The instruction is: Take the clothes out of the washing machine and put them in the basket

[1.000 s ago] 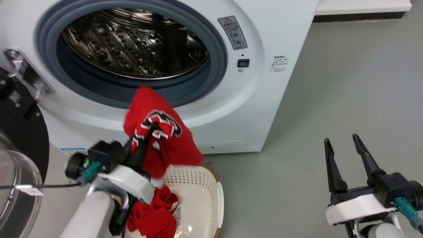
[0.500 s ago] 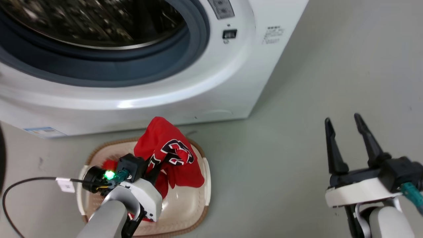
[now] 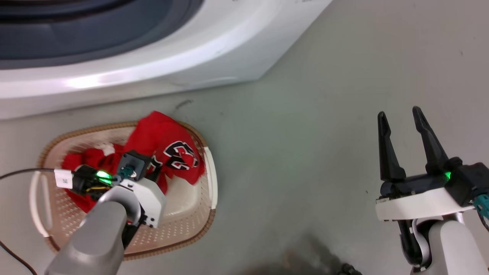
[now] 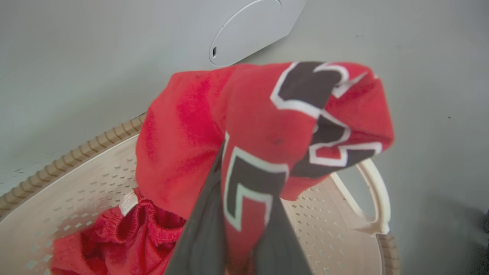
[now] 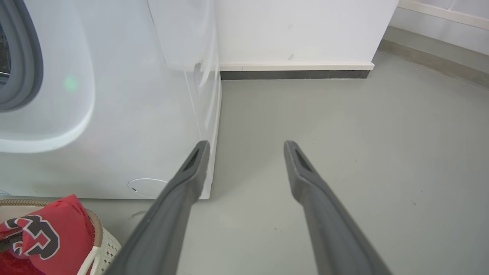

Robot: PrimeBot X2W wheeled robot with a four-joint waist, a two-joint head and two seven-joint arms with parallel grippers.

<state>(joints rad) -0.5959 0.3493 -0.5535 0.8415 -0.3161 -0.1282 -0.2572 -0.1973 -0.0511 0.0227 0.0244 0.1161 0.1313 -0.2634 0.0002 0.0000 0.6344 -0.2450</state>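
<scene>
Washing machine (image 3: pixel 160 65): white front with a grey gasket, standing on the floor behind the basket.
Floor (image 3: pixel 305 152): grey and smooth; it carries the machine and the basket.
Basket (image 3: pixel 211 179): cream with small holes and a tan rim, on the floor just in front of the machine's lower front edge.
Printed garment (image 4: pixel 267 133): red with a black-and-white graphic. It hangs bunched over the basket's corner nearest the machine, and some cloth seems to lie past the rim there.
Second garment (image 3: pixel 89 160): red with a bit of white trim, crumpled on the basket's bottom toward its left edge.
Left jaws: clenched on a fold of the printed garment, with cloth draped round both fingers.
Right jaws: spread apart and empty, over the floor, well apart from the basket.
Handling: the cloth looks light, limp and not fragile, so it should sag wherever it is unsupported.
Hold: a thick gathered fold probably gives the surest pinch.
Risk: the fabric may cling to the fingers on release, or an edge may trail over the rim.
</scene>
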